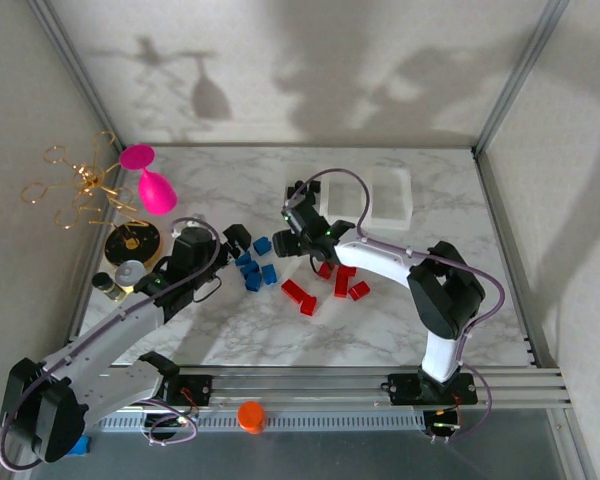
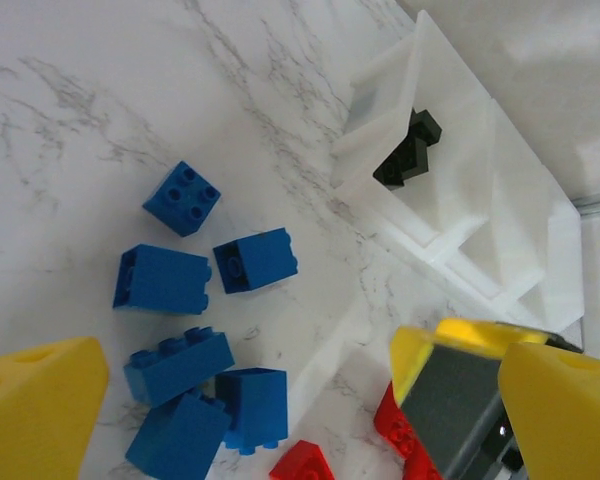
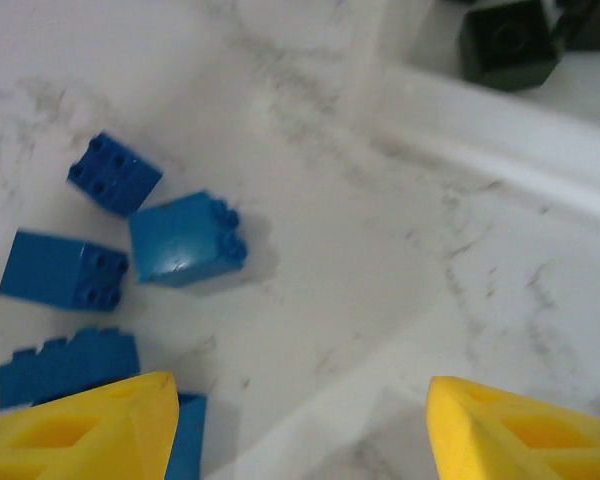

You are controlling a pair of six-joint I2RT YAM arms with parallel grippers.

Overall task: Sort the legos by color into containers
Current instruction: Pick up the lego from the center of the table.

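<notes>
The white marble table (image 1: pixel 410 320) has blue legos (image 2: pixel 190 198) in a bunch, with red legos (image 1: pixel 342 284) just beside them. Black legos (image 2: pixel 408 150) sit in an end box of the clear tray (image 1: pixel 395 205). The left gripper (image 2: pixel 248 350) and the right gripper (image 3: pixel 300 390) are near the blue ones. Both are wide open and hold nothing.

The top camera sits high up behind both arm bases. It looks down from far off and sees the whole marble table (image 1: pixel 280 340). The left wrist camera rides on the left gripper (image 2: pixel 300 415), close to the table. It looks ahead past the jaws at the blue legos (image 2: pixel 165 280), with the clear tray (image 2: pixel 450 235) farther ahead, by the right jaw. The right wrist camera on the right gripper (image 3: pixel 300 430) is closer still. Both wrist views share those blue legos and the tray corner with black legos (image 2: pixel 410 150).
</notes>
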